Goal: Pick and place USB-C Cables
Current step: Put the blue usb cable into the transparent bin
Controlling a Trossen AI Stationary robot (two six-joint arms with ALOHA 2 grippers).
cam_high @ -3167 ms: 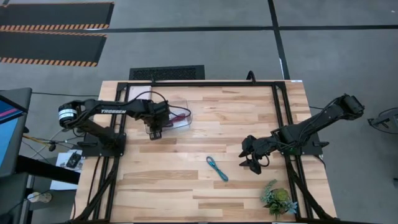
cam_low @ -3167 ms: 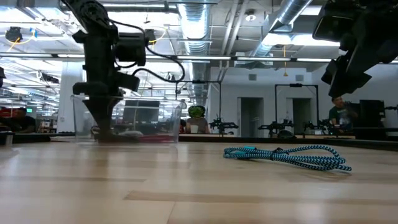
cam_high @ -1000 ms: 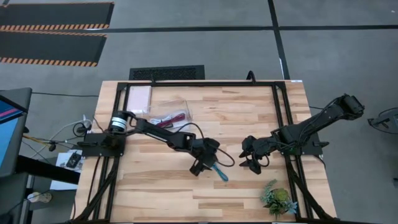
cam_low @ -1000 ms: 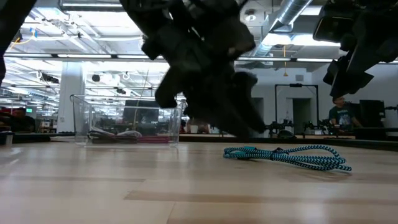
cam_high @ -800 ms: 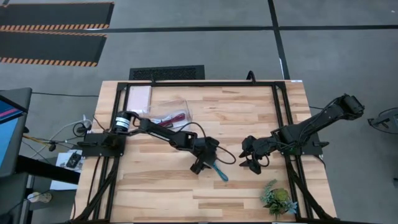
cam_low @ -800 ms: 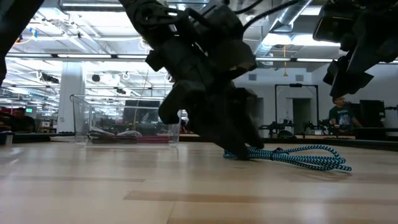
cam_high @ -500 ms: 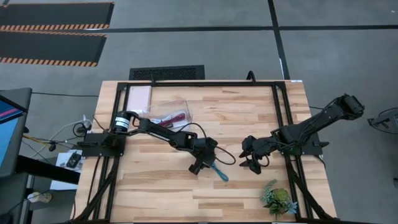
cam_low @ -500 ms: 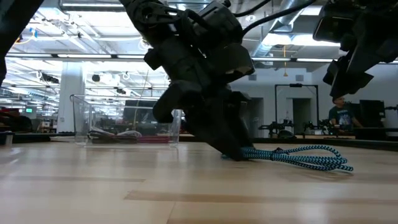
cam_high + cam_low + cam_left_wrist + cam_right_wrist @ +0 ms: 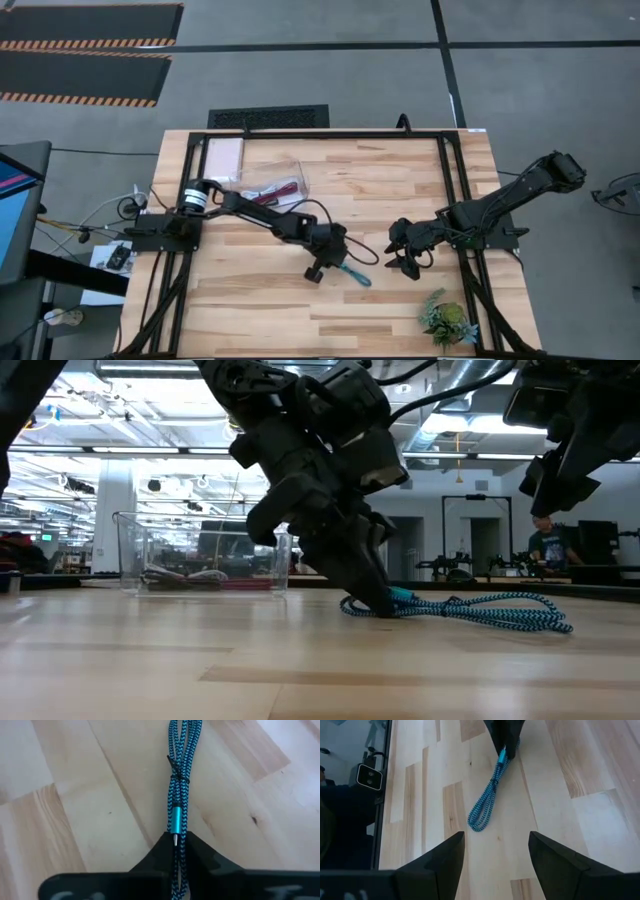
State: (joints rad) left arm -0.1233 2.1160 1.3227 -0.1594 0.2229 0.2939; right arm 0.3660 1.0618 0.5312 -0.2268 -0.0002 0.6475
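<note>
The teal cable [image 9: 356, 274] lies flat on the wooden table [image 9: 400, 190], in the middle part and a bit toward the near edge. We see it as a long thin bundle with a blue and black braid. In the left wrist view the teal cable [image 9: 179, 780] has a small dark tie around it and a shiny blue plug at one end.

The left gripper [image 9: 340, 263] is down at the table top, and its two dark fingers [image 9: 160, 851] are pressed together on the plug end of the cable. The rest of the cable [image 9: 470, 610] stretches away from it along the wood.

The right gripper [image 9: 403, 262] hangs above the table near the right edge, just beside the cable but not touching it. Its fingers [image 9: 560, 865] are spread wide apart and hold nothing.

A small green plant [image 9: 447, 322] stands at the near right corner.

Farther back, near the far left corner, we see a clear box [image 9: 290, 178]. A red cable [image 9: 277, 189] lies in it, and something white [image 9: 195, 574] lies there too. A pale flat card [image 9: 224, 156] lies by the far edge next to the box.
</note>
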